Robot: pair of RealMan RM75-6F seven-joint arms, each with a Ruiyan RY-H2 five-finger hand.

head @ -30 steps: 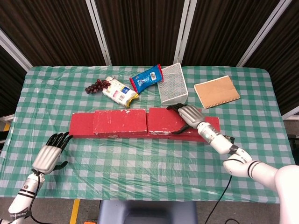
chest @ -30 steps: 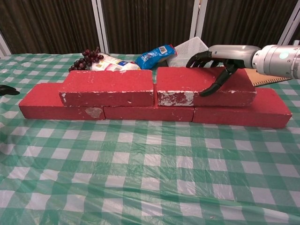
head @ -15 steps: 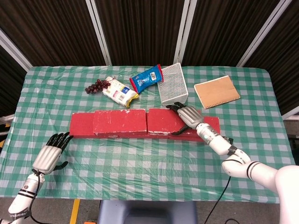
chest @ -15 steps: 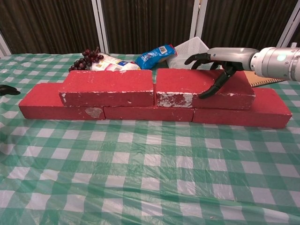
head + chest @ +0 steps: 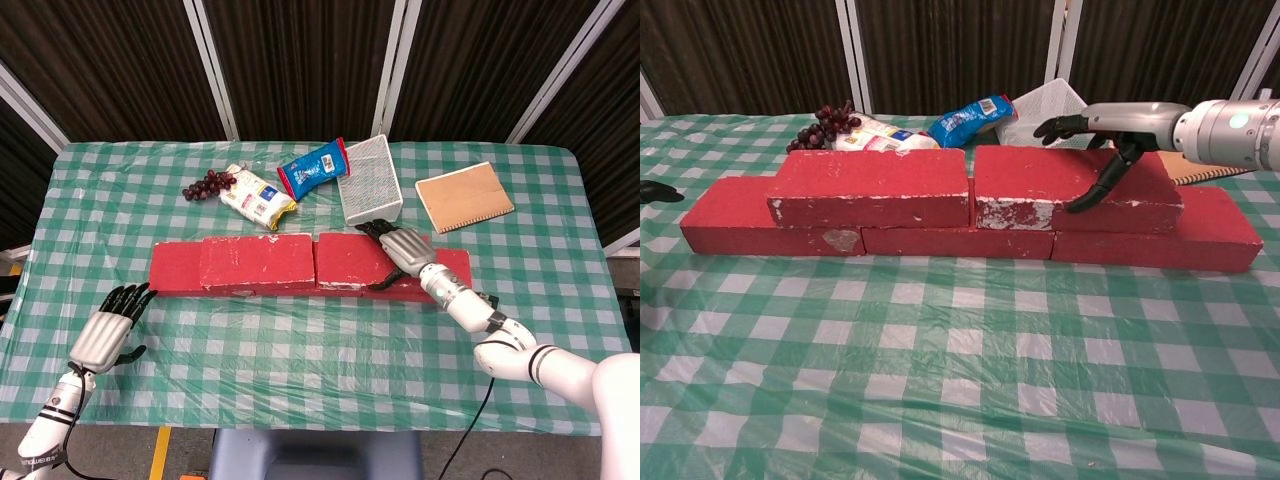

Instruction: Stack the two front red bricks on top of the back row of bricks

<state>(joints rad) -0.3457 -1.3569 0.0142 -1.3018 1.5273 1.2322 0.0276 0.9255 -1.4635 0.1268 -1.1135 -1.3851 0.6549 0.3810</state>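
Both red bricks are already lying on the back row (image 5: 960,243) at mid-frame: the left brick (image 5: 870,188) and the right brick (image 5: 1060,185), end to end with a narrow gap between them. The right hand (image 5: 1110,125) is open over the right brick, thumb on the front face. The left hand (image 5: 108,332), lower left, is lying open on the desk (image 5: 330,350), holding nothing. The bricks look stiff, heavy and rough; grasping across the width seems best.
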